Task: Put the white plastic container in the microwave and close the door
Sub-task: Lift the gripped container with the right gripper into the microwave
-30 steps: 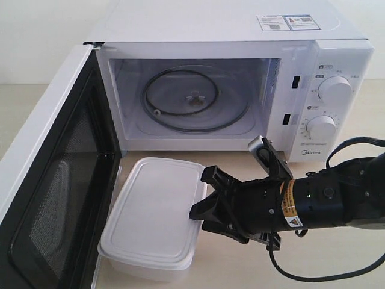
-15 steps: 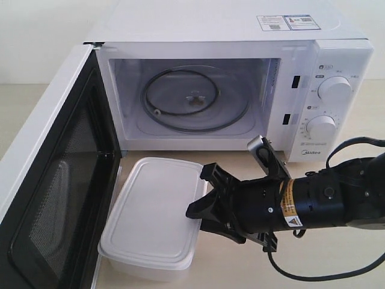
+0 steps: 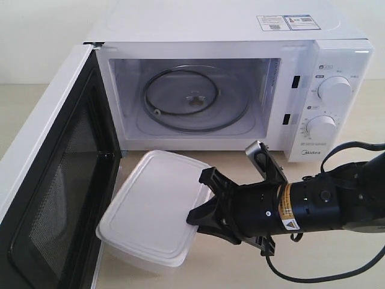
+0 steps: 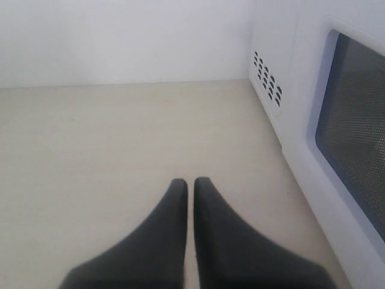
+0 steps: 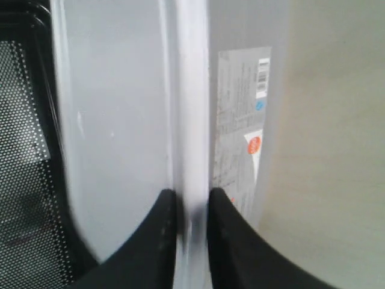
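container (image 3: pixel 153 208): just in front of the microwave (image 3: pixel 210 24), below its open mouth, over the counter (image 3: pixel 337 257). it is gripped, but i cannot tell whether its low corner touches the counter.
right gripper (image 3: pixel 200 195): reaches in from the microwave's dial side. jaws clenched on the container's rim, one on each side of the lip.
why the rim: the box looks too wide for the jaws to span, so the thin lip is likely the only hold. the label (image 5: pixel 240 126) sits on the wall just beside the grip.
door (image 3: pixel 54 180): swung wide on the microwave's hinge side, leaving the mouth free for the container.
turntable (image 3: pixel 195 99): bare, inside the microwave, where the container is to go.
left gripper (image 4: pixel 190 182): outside the door, away from the microwave's mouth. jaws pressed together with nothing between them. it is likely parked there to stay clear and be at hand for pushing the door.
step: lifting and carrying the container into the microwave, judged barely begun; the door comes after.
risk: an edge grip on a long box may let it sag or twist, and a low corner could catch the microwave's sill.
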Tool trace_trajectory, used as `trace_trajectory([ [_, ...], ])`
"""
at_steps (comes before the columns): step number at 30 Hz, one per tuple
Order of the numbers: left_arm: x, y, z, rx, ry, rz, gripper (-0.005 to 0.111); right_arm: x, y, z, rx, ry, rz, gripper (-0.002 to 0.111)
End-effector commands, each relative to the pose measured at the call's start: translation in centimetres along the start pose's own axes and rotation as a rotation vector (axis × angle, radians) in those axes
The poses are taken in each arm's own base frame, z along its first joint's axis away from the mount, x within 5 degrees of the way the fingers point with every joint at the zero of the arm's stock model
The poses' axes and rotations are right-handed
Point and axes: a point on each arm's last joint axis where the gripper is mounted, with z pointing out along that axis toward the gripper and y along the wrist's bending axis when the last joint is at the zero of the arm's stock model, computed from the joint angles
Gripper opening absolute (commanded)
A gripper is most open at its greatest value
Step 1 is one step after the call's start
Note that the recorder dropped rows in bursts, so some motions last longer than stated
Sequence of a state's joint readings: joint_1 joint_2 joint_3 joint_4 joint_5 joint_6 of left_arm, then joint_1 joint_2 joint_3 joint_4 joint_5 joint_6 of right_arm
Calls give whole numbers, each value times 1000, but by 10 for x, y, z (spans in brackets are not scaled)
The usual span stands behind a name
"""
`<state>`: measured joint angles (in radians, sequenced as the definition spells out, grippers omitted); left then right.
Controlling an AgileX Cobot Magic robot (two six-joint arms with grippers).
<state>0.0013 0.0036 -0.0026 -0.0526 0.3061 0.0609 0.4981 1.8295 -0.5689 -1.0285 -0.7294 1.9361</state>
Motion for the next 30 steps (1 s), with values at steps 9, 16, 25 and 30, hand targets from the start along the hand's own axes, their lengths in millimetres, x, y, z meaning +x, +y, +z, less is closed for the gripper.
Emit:
trace_trajectory([
  [9, 1, 0, 0, -5, -1, 0, 4, -2, 1, -3, 28, -20, -103, 0],
  [16, 1, 0, 0, -5, -1, 0, 4, -9, 20, -28, 96, -154, -196, 0],
  [25, 1, 0, 0, -5, -1, 0, 4, -13, 39, -48, 62, -260, -184, 0],
  [30, 1, 0, 0, -5, -1, 0, 4, -18, 41, -49, 39, -328, -127, 0],
])
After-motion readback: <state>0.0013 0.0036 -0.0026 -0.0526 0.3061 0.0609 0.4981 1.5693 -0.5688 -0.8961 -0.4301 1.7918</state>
